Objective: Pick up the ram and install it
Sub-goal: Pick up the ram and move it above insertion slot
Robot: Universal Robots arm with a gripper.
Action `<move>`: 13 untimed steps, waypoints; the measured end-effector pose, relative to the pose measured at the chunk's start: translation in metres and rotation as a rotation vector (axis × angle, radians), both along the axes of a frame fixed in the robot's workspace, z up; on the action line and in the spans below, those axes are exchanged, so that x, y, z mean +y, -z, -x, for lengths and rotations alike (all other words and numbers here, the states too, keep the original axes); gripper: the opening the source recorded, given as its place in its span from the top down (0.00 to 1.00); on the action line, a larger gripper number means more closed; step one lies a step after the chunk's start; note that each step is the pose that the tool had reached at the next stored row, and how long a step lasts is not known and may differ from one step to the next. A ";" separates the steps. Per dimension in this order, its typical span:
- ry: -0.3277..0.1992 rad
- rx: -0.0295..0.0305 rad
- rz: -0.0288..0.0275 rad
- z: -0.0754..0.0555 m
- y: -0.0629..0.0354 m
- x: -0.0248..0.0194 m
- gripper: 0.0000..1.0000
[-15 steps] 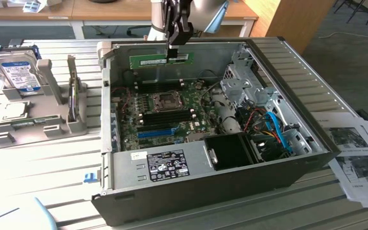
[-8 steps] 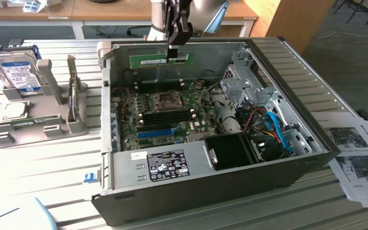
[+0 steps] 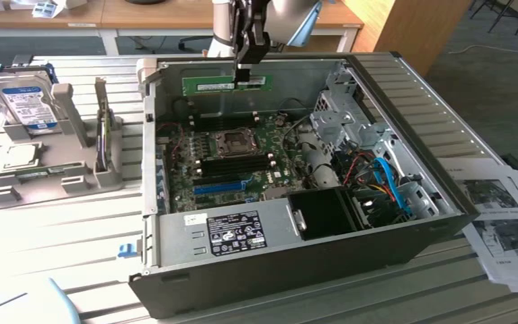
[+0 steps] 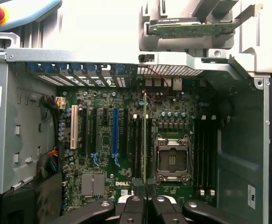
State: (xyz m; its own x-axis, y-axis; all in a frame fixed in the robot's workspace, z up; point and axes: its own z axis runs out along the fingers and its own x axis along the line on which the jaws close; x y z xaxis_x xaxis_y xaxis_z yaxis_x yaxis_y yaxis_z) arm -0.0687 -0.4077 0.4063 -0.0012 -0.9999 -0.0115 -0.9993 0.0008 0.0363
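One ram (image 3: 210, 86), a green stick with a white sticker, is held level and on edge. The gripper (image 3: 246, 75) is closed narrowly on its top edge. It hangs above the far end of the open computer case (image 3: 331, 270), over the motherboard (image 3: 268, 179). One hard drive (image 3: 27, 101) stands upright in a grey rack (image 3: 61, 158) at the exterior view's left.

The open computer case (image 3: 439, 135) is lying on its side on the table (image 3: 61, 236), with the motherboard (image 3: 196, 172) sitting flat inside it. The power supply (image 3: 232, 233) is occupying the case's near end, and the CPU socket (image 3: 235, 140) is sitting mid-board. The gripper (image 3: 248, 79) is holding the ram (image 3: 210, 86) over the case's far end. The hard drive (image 3: 27, 101) is standing in a rack (image 3: 61, 169) at the exterior view's left of the case, and papers (image 3: 502, 202) are lying at its right.
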 end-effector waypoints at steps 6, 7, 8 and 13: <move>0.000 -0.0011 0.0000 0.000 0.0046 0.0000 0.89; 0.000 -0.0013 0.0001 0.000 0.0056 0.0000 0.89; 0.000 -0.0016 -0.0001 0.000 0.0067 0.0000 0.89; 0.001 -0.0025 0.0000 0.000 0.0119 0.0000 0.89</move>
